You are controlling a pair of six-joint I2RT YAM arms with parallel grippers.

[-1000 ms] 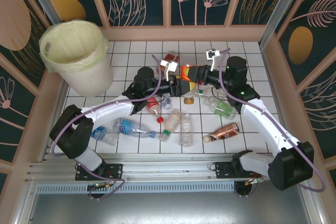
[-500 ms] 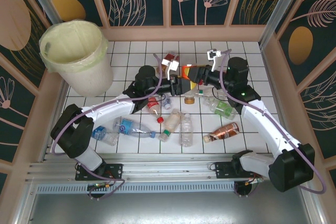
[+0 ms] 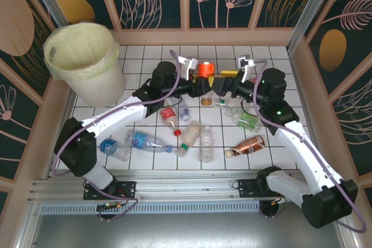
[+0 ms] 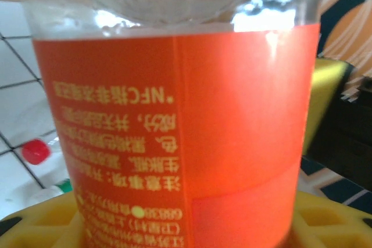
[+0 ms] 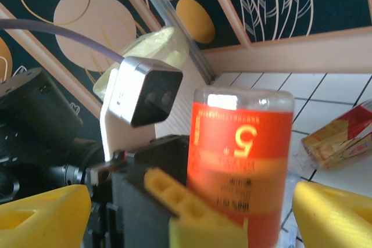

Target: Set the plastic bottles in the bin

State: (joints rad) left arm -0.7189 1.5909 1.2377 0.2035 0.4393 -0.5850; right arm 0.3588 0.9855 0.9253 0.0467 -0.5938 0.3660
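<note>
An orange-labelled plastic bottle [image 3: 206, 69] [image 4: 186, 114] [image 5: 241, 155] is held upside down above the tiles at mid-table, and my left gripper [image 3: 200, 83] [image 4: 186, 227] is shut on its lower part. My right gripper [image 3: 224, 85] [image 5: 192, 207] hangs just right of it, open, its yellow fingers [image 5: 334, 213] wide apart and off the bottle. Several more plastic bottles lie on the tiles in front: an amber one [image 3: 247, 145], a green-labelled one [image 3: 247, 121], a clear one [image 3: 207, 142] and a blue-labelled one [image 3: 142, 141]. The pale bin [image 3: 81, 56] stands at the back left, lined with a bag.
A crushed red and yellow bottle [image 5: 337, 135] lies on the tiles behind the held one. Wooden walls [image 3: 203, 36] close in the tiled floor at the back and sides. The left arm's camera mount [image 5: 142, 94] sits close in front of my right gripper.
My right gripper opened, let go of the orange-labelled bottle and drew back to the right. My left gripper closed on the bottle and took it over.
</note>
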